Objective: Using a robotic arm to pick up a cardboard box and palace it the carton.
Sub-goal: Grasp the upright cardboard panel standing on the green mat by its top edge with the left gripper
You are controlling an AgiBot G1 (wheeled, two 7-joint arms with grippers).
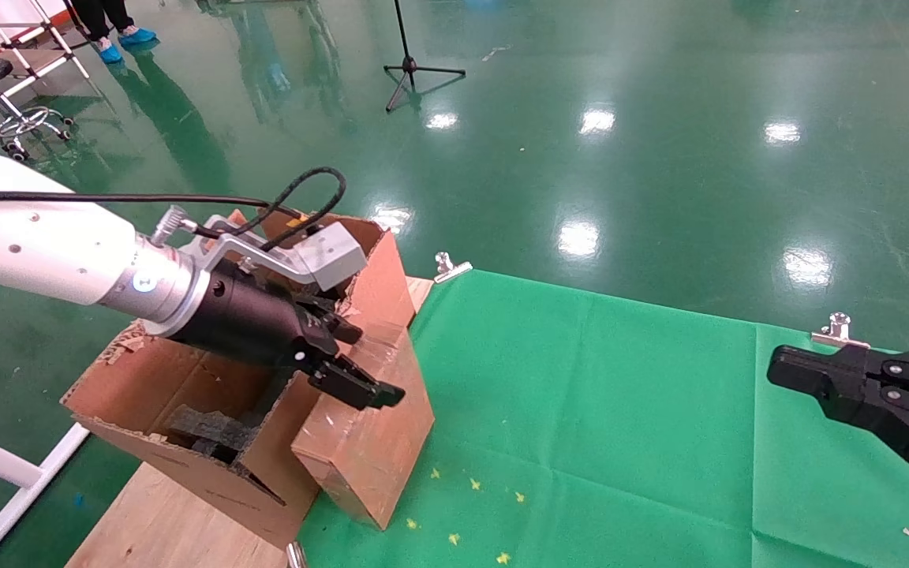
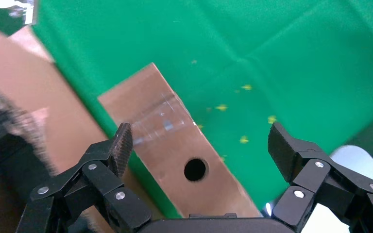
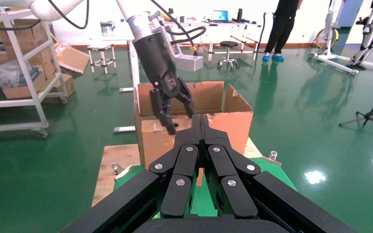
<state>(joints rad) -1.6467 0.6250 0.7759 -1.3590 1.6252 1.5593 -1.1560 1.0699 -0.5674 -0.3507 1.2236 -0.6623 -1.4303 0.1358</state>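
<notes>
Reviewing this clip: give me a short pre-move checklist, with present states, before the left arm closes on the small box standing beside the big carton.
1. Left claw open: ok, fingers spread wide.
2. Claw over the cardboard box: ok, it hovers above the upper face, not touching.
3. Box straddled by both fingers: cannot tell; the wrist view shows one fingertip over the box, the other out over the green cloth.
4. Box seated flat: ok, it stands upright beside the carton.
5. Carton open to receive: ok, flaps up, black foam inside.
6. Right claw out of the way: ok, shut, at the cloth's far right.
</notes>
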